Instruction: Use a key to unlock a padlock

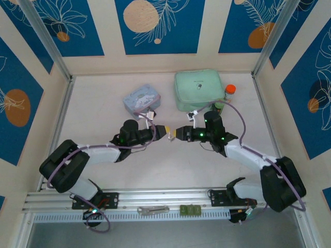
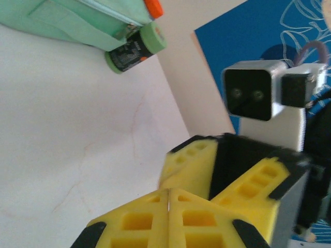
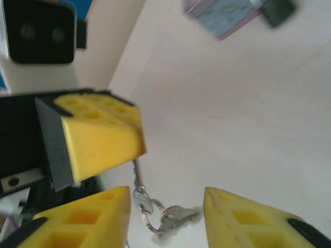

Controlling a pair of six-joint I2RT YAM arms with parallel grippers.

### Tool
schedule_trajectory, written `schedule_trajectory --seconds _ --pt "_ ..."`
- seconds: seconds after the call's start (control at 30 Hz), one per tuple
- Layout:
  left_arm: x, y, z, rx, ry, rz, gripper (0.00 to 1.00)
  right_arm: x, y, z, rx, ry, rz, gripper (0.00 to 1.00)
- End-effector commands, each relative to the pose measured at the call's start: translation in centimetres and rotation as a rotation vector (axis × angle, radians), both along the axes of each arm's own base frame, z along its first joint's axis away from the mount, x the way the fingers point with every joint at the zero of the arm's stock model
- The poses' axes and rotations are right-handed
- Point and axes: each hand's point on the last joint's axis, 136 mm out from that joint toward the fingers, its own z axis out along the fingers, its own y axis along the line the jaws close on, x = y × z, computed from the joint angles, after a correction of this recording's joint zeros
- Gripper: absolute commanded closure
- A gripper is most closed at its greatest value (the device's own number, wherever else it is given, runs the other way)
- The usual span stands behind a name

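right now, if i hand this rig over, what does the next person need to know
Left gripper: shut on the key bunch, which hangs under it by the blade of one key.
Right gripper: open, fingers either side of the bunch, not closed on it.
Padlock: cannot place it for sure; a dark blurred thing beside the blue tin may be it.
Done: keys in hand, grippers nose to nose mid-table.
Left: get a key into the padlock and turn it.
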Motion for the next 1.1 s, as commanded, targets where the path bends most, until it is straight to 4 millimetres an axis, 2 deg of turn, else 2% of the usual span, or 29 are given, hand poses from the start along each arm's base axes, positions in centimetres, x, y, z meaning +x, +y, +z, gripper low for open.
schedule_trajectory --seconds 0.0,0.1,0.23,0.53,0.77,1.07 --pt "0.8 1.3 0.2 0.085 -0.011 0.075 1.00 0.7 -2.7 0.4 -0.159 -0.091 -0.150 0.51" --pt "1.1 2.3 -0.1 0.163 0.015 0.128 1.00 0.1 -2.4 0.9 -0.263 -0.150 -0.136 0.51" --pt "1.4 3.5 -0.9 0.238 0.078 0.196 1.00 -0.8 -0.4 0.6 -0.408 -0.222 -0.079 0.50" --pt "1.3 4.5 -1.1 0.252 0.150 0.254 1.00 -0.1 4.0 -0.9 -0.687 -0.308 0.001 0.48" --pt "1.2 4.9 -1.3 0.254 0.153 0.274 1.00 -1.5 6.8 -1.1 -0.635 -0.332 0.091 0.48" --pt "0.7 4.2 -0.8 0.184 0.202 0.246 1.00 -1.1 7.2 -2.6 -0.647 -0.328 0.088 0.48"
